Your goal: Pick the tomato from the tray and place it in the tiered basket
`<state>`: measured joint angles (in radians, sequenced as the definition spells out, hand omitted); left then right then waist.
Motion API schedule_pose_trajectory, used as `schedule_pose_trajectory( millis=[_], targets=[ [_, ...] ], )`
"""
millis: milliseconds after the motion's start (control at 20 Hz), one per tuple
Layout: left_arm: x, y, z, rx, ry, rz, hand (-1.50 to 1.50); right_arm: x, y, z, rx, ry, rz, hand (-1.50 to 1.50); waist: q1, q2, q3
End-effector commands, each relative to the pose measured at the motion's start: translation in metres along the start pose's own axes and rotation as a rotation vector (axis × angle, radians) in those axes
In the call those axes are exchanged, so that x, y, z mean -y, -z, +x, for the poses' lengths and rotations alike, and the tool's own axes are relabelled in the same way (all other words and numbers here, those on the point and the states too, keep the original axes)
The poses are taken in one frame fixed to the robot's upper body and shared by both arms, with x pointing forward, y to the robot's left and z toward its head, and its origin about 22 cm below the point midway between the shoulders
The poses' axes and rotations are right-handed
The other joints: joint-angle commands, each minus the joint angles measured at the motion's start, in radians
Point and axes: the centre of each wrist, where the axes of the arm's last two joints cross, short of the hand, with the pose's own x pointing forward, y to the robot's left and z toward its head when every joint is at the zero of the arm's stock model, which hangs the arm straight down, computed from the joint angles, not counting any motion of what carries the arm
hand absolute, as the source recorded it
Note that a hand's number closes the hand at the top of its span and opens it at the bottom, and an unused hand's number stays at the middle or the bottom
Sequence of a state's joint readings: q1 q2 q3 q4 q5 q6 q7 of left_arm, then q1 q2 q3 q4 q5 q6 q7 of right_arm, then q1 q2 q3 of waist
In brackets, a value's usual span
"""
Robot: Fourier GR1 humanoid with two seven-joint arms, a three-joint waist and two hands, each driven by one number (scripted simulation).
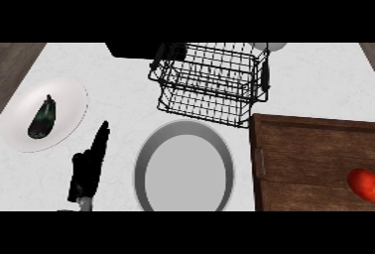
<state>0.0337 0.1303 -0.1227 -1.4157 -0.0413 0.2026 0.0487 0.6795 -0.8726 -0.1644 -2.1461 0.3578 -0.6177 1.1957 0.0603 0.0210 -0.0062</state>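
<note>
Pale white marbled counter top (315, 84) spanning the view. Dark brown wooden tray (307, 158) at the right, with a metal handle on its left wall. Black wire tiered basket (212, 82) at top centre, just beyond the tray's far left corner. Round grey metal plate (184, 168) in the middle, beside the tray. White oval plate (70, 104) at the left, carrying a dark green eggplant (42, 117). Black left hand (89, 166) between the two plates, fingers straight, released, grasping nothing. Red round tomato (362, 183) resting in the tray at its right edge, partly cut off. Right hand out of sight.
</note>
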Motion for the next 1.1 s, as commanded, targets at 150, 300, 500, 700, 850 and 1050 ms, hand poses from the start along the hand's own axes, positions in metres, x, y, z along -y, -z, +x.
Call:
schedule_pose_trajectory(
  millis=[150,300,500,700,850,1050],
  targets=[
    [0.014,-0.005,-0.009,-0.01,0.007,-0.025,0.0,-0.008,0.005,0.023,-0.206,-0.155,0.026,-1.5,0.01,0.002,-0.001],
    [0.022,-0.002,-0.005,-0.004,-0.014,-0.017,0.0,-0.02,0.011,0.021,-0.245,-0.204,0.075,-1.5,0.012,0.003,0.0],
    [0.007,-0.005,-0.019,-0.019,0.017,-0.011,0.0,-0.034,0.021,0.031,-0.268,-0.172,0.103,-1.5,0.011,0.0,0.001],
    [0.012,-0.004,-0.004,-0.01,0.007,-0.008,0.0,-0.052,0.028,0.046,-0.254,-0.168,0.101,-1.5,0.013,-0.004,0.002],
    [0.01,0.0,-0.011,-0.019,-0.007,-0.013,0.0,-0.066,0.027,0.051,-0.258,-0.204,0.148,-1.5,0.006,-0.002,0.0],
    [0.002,-0.004,-0.012,-0.009,-0.005,0.009,0.0,-0.083,0.033,0.04,-0.327,-0.288,0.209,-1.5,-0.002,-0.005,0.0]
  ],
)
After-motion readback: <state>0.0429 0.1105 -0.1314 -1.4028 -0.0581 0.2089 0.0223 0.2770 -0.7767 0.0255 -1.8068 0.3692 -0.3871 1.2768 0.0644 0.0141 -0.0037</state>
